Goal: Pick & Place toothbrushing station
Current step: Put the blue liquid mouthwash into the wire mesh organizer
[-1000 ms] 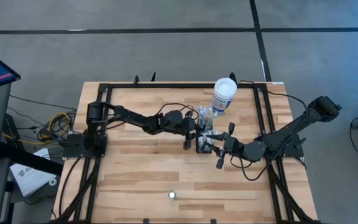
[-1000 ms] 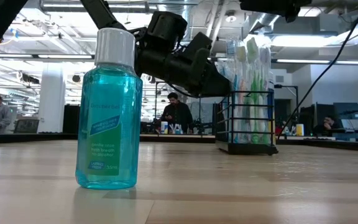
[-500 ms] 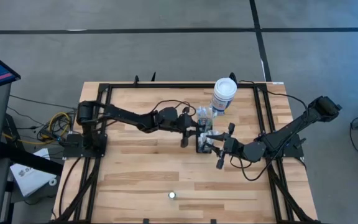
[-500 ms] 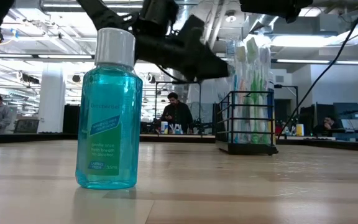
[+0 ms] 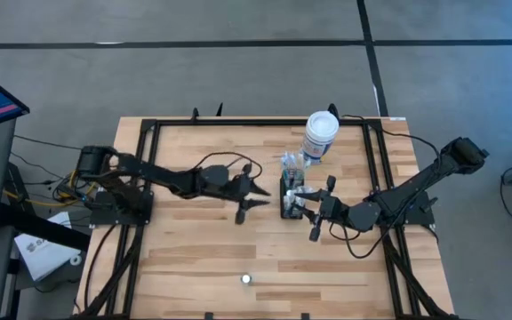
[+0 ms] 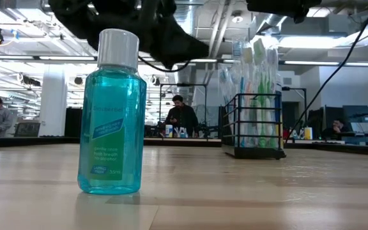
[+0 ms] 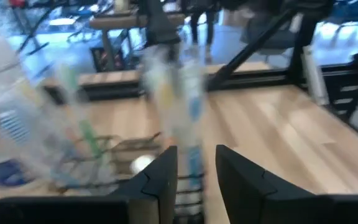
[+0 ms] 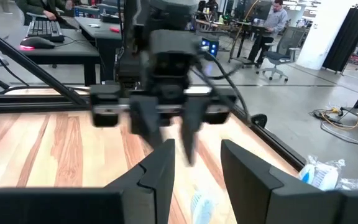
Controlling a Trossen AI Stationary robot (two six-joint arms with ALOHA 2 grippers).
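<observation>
The toothbrushing station (image 5: 289, 197) is a small black wire caddy holding several toothbrushes. It stands upright on its base on the wooden table, mid-right. It also shows in the low view (image 6: 254, 124) and, blurred, in the left wrist view (image 7: 166, 106). My left gripper (image 5: 252, 192) is open and empty, left of the caddy and apart from it. My right gripper (image 5: 303, 206) is open at the caddy's right side. In the right wrist view its fingers (image 8: 157, 180) stand on either side of a toothbrush head (image 8: 199, 202). My right gripper comes level at the caddy from the table's right with open fingers. Whether they touch it I cannot tell.
A white canister with a blue label (image 5: 320, 135) stands behind the caddy at the far edge. A small blue mouthwash bottle (image 6: 112, 112) stands near the front edge (image 5: 246, 279). A black frame (image 5: 149, 178) borders the table.
My left gripper has drawn back from the caddy toward the table's left edge, rising a little. The caddy has stayed upright in its place. My right gripper has kept still beside it.
</observation>
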